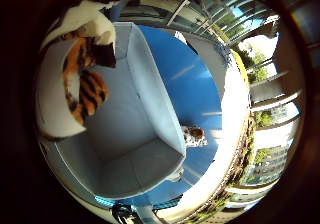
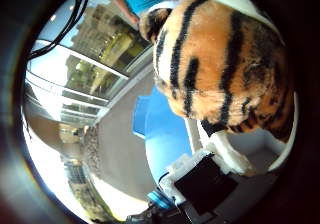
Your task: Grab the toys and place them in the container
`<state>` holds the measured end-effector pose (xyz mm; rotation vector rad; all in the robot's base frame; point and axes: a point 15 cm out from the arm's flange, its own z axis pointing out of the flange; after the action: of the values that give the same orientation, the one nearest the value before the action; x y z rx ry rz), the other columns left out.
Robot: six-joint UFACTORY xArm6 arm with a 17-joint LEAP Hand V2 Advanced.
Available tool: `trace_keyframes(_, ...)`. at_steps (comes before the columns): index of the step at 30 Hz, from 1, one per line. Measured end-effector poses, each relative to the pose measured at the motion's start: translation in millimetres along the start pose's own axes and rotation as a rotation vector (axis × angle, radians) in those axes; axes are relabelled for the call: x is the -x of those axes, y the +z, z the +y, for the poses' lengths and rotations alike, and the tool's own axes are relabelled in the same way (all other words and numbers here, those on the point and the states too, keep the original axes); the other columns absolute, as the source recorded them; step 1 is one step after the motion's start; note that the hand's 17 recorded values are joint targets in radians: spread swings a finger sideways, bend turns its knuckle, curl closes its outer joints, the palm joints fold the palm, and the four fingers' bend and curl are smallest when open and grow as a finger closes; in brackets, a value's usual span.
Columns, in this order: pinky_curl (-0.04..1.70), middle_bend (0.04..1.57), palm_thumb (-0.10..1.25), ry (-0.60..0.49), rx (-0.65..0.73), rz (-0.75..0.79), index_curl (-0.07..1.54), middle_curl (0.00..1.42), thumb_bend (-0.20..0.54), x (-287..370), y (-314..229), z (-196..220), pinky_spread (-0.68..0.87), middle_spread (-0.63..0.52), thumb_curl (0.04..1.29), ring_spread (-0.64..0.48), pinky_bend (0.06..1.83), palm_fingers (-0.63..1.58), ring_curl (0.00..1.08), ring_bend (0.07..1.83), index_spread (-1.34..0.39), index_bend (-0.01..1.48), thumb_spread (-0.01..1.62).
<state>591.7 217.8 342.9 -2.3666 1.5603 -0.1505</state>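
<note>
A striped orange and black tiger plush toy (image 2: pixel 215 59) fills much of the right thumb side palm view, close to the palm. My hand (image 2: pixel 212 176) has white and black fingers curled against it. In the right little finger side palm view the tiger toy (image 1: pixel 85 84) hangs in my white fingers (image 1: pixel 98 26) above the wall of a grey rectangular container (image 1: pixel 140 144). A small brown and white toy (image 1: pixel 193 135) lies on the blue surface (image 1: pixel 195 84) right beside the container's outer wall.
The blue surface is a table top whose edge (image 1: pixel 240 114) runs past the small toy. Beyond it are railings and large windows (image 1: pixel 265 74) with greenery outside. The blue surface also shows in the right thumb side palm view (image 2: pixel 160 134).
</note>
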Motion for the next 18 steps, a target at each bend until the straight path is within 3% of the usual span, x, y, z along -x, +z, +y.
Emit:
trace_keyframes(6,0.49,0.13,0.65,0.004,-0.028,0.019,0.07,0.45,-0.036,-31,-49,8,0.48,0.07,0.54,0.31,1.11,-0.10,0.34,0.58,-0.46,0.45,1.08)
trace_keyframes(11,0.45,0.14,0.64,-0.020,-0.032,0.037,0.10,0.39,-0.034,-59,-87,24,0.51,0.09,0.51,0.32,1.08,-0.04,0.34,0.59,-0.46,0.34,1.07)
trace_keyframes(18,0.41,0.15,0.65,-0.030,-0.019,0.039,0.17,0.33,-0.030,-68,-91,30,0.53,0.09,0.48,0.32,1.08,-0.01,0.33,0.58,-0.46,0.26,1.07)
